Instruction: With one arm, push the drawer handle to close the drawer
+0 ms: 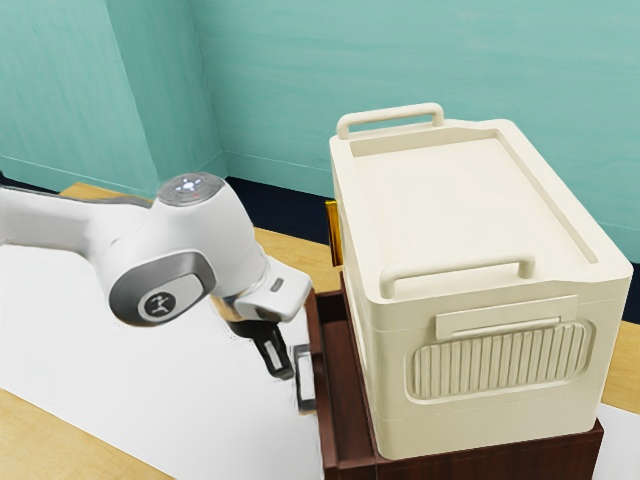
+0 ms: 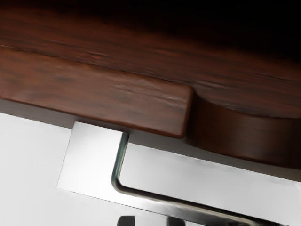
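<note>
Drawer [image 1: 319, 350], dark brown wood, partly pulled out: we see its front panel and a strip of its interior, the rest being hidden beneath a cream lidded container [image 1: 450, 205]. The cabinet [image 1: 540, 456] under the container is cut off at the exterior view's lower edge, as is the arm [image 1: 45, 218] at that view's left. A gold object [image 1: 334, 235] behind the container is mostly covered, and we cannot identify it.

The metal drawer handle [image 1: 300, 378] is on the outer face of the front panel, just beside the gripper [image 1: 285, 374]; we cannot tell whether they touch. The fingers [image 2: 126, 221] stand moderately apart, with nothing gripped between them.

In the wrist view we can trace the handle's bent bar, its far end running out of frame, and a curved recess [image 2: 244, 136] in the panel's top edge; the interior behind falls into black. The exterior view gives us instead the container's two raised carrying bars, its latch and its ribbed side panel.

Beneath the arm we note a white surface [image 1: 150, 360] laid over a light wood tabletop [image 1: 100, 440]. Beyond, teal walls [image 1: 270, 80] meet at a corner above a dark navy floor [image 1: 282, 217].
</note>
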